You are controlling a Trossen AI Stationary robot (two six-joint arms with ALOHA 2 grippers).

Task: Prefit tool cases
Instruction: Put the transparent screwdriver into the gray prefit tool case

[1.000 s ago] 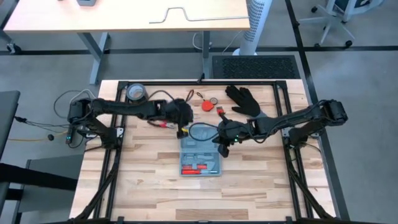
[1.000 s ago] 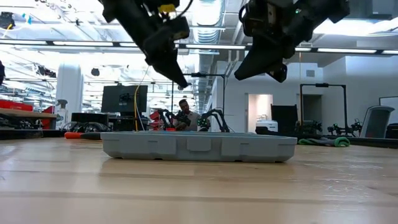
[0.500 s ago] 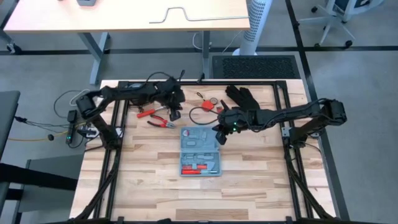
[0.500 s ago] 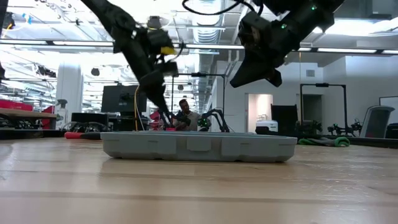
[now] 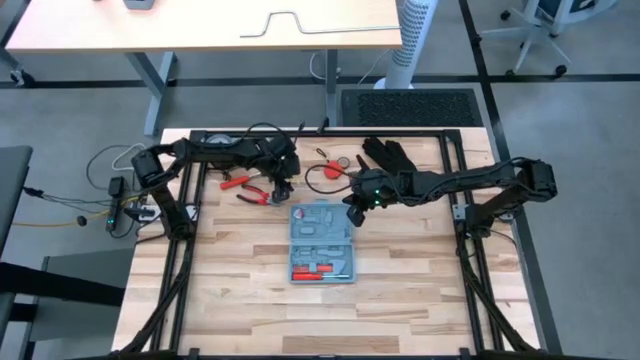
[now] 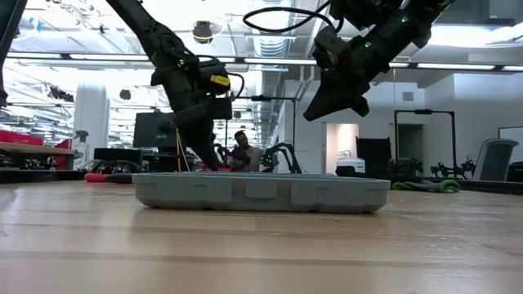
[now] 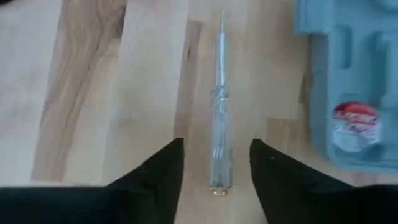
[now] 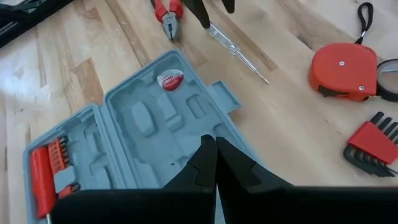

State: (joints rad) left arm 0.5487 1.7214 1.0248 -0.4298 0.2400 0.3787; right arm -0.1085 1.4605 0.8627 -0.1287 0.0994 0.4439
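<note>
The blue-grey tool case (image 5: 322, 243) lies open and flat on the table, with red bits (image 8: 48, 169) in one half. A clear screwdriver (image 7: 219, 124) lies on the wood just beyond the case's far left corner. My left gripper (image 7: 216, 171) is open low over the screwdriver's handle end, one finger on either side, touching nothing; it also shows in the high view (image 5: 284, 188). My right gripper (image 8: 212, 163) is shut and empty, held in the air (image 6: 317, 106) above the case's far right part.
Red pliers (image 5: 248, 190) lie left of the screwdriver. A red tape measure (image 8: 344, 71), red hex keys (image 8: 373, 146) and a black glove (image 5: 393, 160) lie beyond the case toward the far right. Bare wood stretches along the near edge.
My left gripper has drawn back from over the case's far end toward the far left, then come down around the clear screwdriver. My right gripper has moved a little toward the far edge and stays raised. The case has not moved.
</note>
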